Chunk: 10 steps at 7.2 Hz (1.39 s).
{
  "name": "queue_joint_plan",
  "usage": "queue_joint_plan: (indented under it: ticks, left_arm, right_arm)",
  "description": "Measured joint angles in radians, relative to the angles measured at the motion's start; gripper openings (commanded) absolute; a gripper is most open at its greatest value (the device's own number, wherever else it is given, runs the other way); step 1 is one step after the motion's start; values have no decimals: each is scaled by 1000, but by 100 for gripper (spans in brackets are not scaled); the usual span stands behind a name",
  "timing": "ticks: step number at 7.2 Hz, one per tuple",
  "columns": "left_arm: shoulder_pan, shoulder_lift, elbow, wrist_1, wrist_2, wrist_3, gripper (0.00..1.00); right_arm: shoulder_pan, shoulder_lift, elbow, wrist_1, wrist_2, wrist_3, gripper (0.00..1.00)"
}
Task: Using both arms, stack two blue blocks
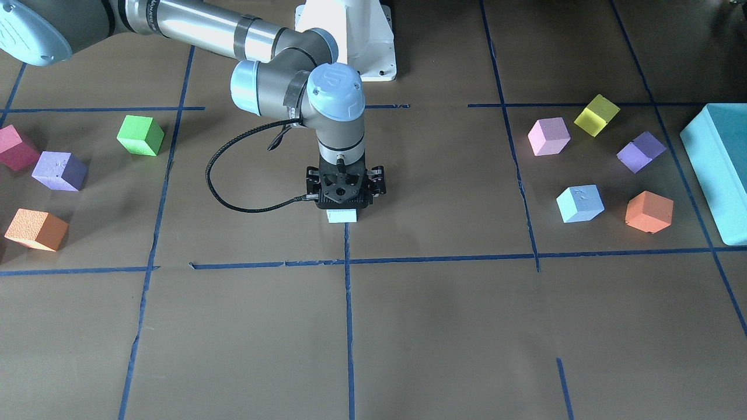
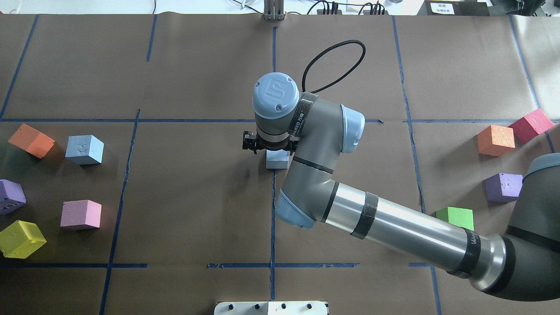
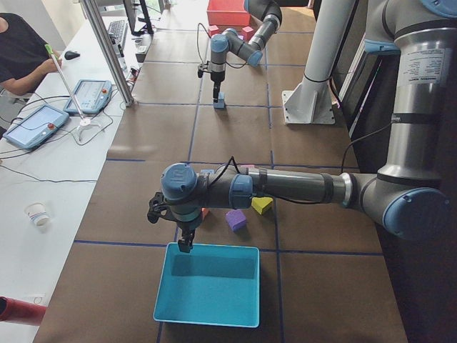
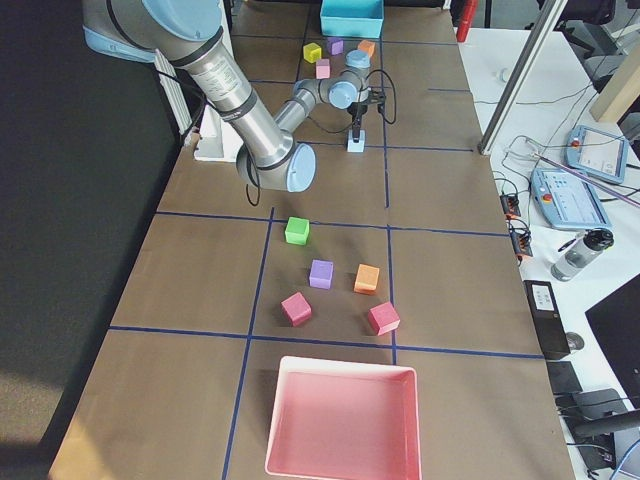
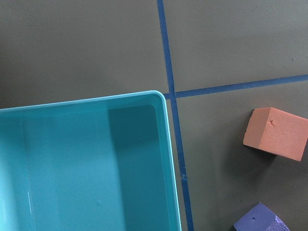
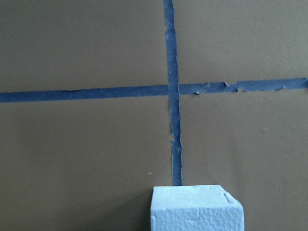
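Observation:
One pale blue block (image 1: pixel 342 216) sits at the table's centre on a tape line, also seen in the overhead view (image 2: pixel 277 159) and low in the right wrist view (image 6: pixel 196 208). My right gripper (image 1: pixel 344 201) points straight down over it, its fingers straddling the block and open; the fingertips are hidden. The second blue block (image 1: pixel 579 204) lies on my left side (image 2: pixel 84 149). My left gripper (image 3: pixel 185 245) hovers over the teal box (image 3: pixel 214 247). It shows only in the exterior left view, so I cannot tell if it is open or shut.
Pink (image 2: pixel 81 214), yellow (image 2: pixel 22 238), purple (image 2: pixel 11 196) and orange (image 2: pixel 31 140) cubes lie around the second blue block. Green (image 2: pixel 455 217), purple (image 2: pixel 503 187), orange (image 2: pixel 495 140) and red (image 2: pixel 530 124) cubes lie on my right. A pink tray (image 4: pixel 345 372) stands at the right end.

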Motion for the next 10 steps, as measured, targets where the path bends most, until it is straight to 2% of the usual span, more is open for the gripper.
queue_joint_plan:
  ticks: [2, 4, 6, 8, 10]
  left_arm:
    - [39, -2, -95, 2, 1, -38, 100]
    - [148, -1, -190, -30, 7, -235, 100]
    - [250, 2, -215, -164, 13, -467, 100]
    - [364, -3, -217, -300, 61, -723, 100]
    - [501, -20, -215, -365, 188, -919, 100]
  right_arm:
    - [62, -3, 46, -16, 64, -1, 99]
    - [150, -14, 133, -87, 153, -8, 99]
    - [242, -71, 279, -182, 225, -41, 99]
    - [337, -180, 426, -292, 246, -201, 99]
    - [452, -297, 503, -360, 271, -433, 100]
